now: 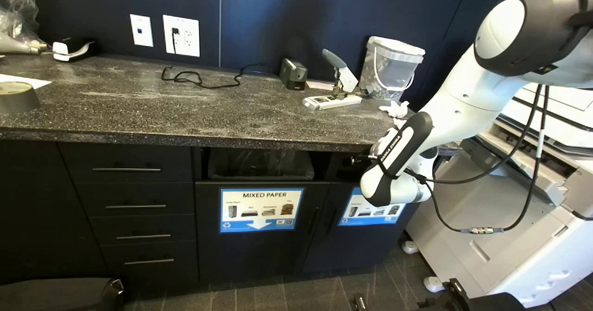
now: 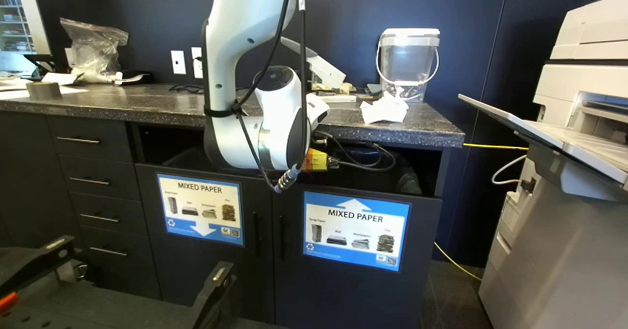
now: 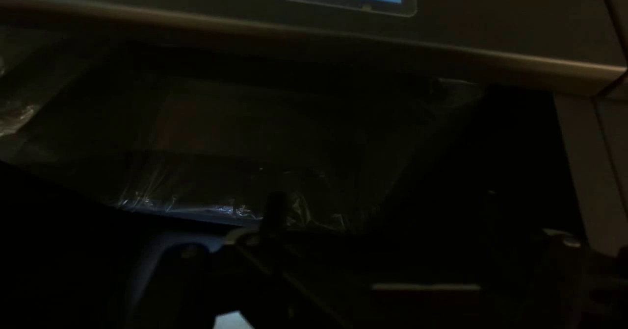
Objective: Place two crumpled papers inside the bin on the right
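Note:
A white crumpled paper [image 1: 395, 109] lies on the counter near its right end; it also shows in an exterior view [image 2: 385, 109]. Whether it is one wad or two together I cannot tell. The bin [image 2: 351, 290] with the bright blue label is at the right end of the cabinet; the arm partly covers its label in an exterior view [image 1: 352, 246]. My gripper [image 3: 384, 196] is at the bin's slot under the counter edge, its fingers hidden in both exterior views. In the dark wrist view its fingers look wide apart, with nothing visible between them.
The matching bin with a blue and white label [image 1: 261, 210] stands beside it. The counter edge [image 2: 407, 135] overhangs the slot. A lidded clear bucket [image 1: 391, 67], a stapler [image 1: 336, 88] and a sharpener [image 1: 293, 74] stand at the back. A printer [image 2: 554, 211] stands at the right.

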### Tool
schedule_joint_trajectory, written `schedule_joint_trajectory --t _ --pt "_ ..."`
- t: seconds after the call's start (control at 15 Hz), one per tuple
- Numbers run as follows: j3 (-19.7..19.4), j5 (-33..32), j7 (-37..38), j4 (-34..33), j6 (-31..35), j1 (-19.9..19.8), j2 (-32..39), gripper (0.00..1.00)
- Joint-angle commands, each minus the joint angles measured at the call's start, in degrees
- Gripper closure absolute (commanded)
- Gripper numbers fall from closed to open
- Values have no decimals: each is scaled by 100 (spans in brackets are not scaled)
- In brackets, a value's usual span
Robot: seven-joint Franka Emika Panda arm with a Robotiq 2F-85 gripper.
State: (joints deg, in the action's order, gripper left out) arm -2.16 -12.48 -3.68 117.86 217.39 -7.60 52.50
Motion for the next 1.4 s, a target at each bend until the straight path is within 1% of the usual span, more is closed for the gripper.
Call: schedule_joint_trajectory --t 0.0,0.07,0.13,0.2,0.27,0.33,0.47,0.53,0.67,0.73,0.8,0.87,1.0,1.07,1.2,1.27,1.33 --pt "-242 187 -291 614 -273 338 -665 0" --pt "-258 111 -306 747 -596 333 -851 0" --pt "-88 -293 -249 851 -917 77 -1040 0" --pt "50 -516 -258 980 -1363 5 -1237 0" --pt "93 -591 -274 1078 -1825 -29 -1448 0" --pt "286 -811 -284 1123 -2255 -279 -1641 0" --pt "224 -598 -413 1317 -3074 -62 -2080 0" --pt "310 -584 -501 1354 -3452 -187 -2290 0" --pt "96 -441 -565 1456 -4105 130 -2694 0" --pt "174 -414 -664 1488 -4413 -20 -2916 0" --pt "159 -373 -714 1505 -4668 -32 -3085 0" --pt "-56 -387 -567 1497 -4856 208 -3232 0" --pt "-160 -312 -562 1402 -5291 124 -3525 0" --pt "-433 -498 -268 1352 -5420 385 -3638 0" --pt "-598 -522 -257 1188 -5708 315 -3870 0" --pt "-777 -735 10 1129 -5801 491 -3954 0" --pt "-815 -759 -6 999 -5968 446 -4050 0"
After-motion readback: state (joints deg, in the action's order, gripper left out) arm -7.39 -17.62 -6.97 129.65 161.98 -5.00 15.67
